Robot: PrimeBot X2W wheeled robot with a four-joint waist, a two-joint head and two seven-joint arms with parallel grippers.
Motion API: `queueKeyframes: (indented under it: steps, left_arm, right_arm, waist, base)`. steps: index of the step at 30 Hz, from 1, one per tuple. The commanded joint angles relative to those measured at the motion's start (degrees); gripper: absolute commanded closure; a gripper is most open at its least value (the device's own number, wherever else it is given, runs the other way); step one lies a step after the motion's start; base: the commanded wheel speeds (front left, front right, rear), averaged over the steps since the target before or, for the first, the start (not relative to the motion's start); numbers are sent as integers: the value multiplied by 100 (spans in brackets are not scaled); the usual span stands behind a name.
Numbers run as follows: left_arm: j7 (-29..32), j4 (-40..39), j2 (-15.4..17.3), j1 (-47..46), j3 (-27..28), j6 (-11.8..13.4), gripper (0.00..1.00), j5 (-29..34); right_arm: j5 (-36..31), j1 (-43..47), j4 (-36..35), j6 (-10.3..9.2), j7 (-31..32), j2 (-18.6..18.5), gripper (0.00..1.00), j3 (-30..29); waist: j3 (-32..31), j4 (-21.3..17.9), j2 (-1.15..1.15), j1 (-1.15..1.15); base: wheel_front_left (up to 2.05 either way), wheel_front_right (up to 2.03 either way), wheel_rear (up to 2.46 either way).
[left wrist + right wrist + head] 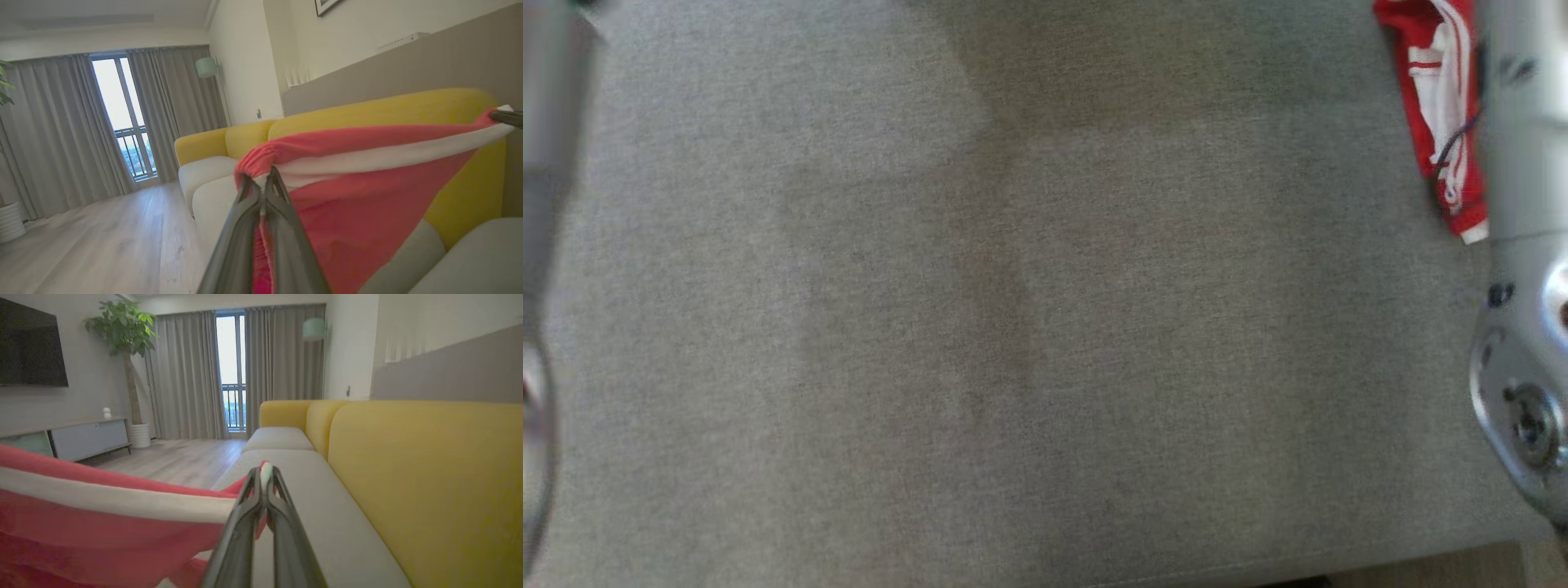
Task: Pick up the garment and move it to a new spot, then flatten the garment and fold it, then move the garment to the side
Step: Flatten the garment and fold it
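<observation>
You are looking at soft, matt red-and-white knit cloth in the garment (367, 196), gathered into fine ribs along its elastic edge. The left gripper (261, 176) and right gripper (265, 473) have smooth dark fingers with a dull sheen, plastic by the look. The seat cushion (1013, 327) is grey woven fabric, matt and slightly coarse. The right forearm (1523, 163) looks like satin silver metal. The backrest (429, 477) is matt yellow cloth, and the floor (102, 245) is pale wood plank with a faint gloss.

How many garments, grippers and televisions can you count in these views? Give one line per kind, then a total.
2 garments
2 grippers: left gripper and right gripper, both shut on one garment
1 television
Total: 5
</observation>
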Motion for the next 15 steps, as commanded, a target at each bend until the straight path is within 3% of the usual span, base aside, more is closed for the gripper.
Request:
queueKeyframes:
  steps: [1,8,15]
  left_arm:
    - [-68,-62,220,-41,-38,11,100,-64]
    - [-159,-47,330,936,-948,11,100,-441]
    - [-162,-546,685,2208,-1429,10,100,-262]
  right_arm:
    - [-42,10,0,-5,-70,90,100,93]
    - [64,863,941,-5,-170,77,100,805]
    - [639,1685,1207,-5,-80,-230,100,1529]
  waist:
    - [11,38,0,-2]
    - [-185,127,0,-2]
    - [-724,193,0,-2]
  base:
    - [0,0,0]
    - [0,0,0]
    - [0,0,0]
